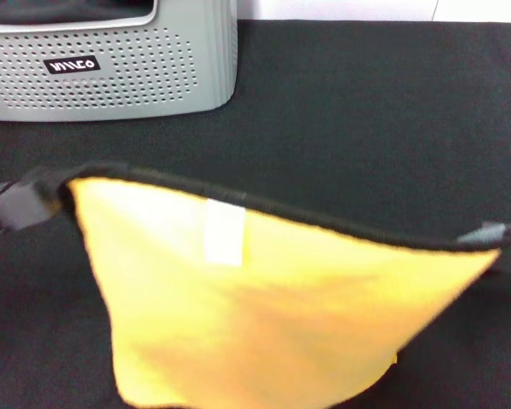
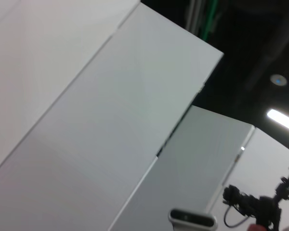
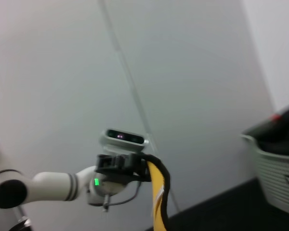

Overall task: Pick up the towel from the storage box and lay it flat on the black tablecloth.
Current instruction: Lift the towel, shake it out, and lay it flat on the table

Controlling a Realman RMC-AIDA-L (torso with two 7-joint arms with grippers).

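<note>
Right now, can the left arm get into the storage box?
Probably not freely: the left claw is shut on the towel, stretched with the right claw above the black tablecloth. The storage box sits beyond, unobstructed.

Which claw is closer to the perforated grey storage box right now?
Left. The left claw grips the yellow plush towel corner below the light grey plastic storage box; the right claw grips the opposite corner, far across the black tablecloth.

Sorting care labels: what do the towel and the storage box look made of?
The towel: soft plush cloth, matte yellow, black trimmed edge, sagging between the left pincer and right pincer. The storage box: probably moulded plastic, smooth grey, with rows of holes.
</note>
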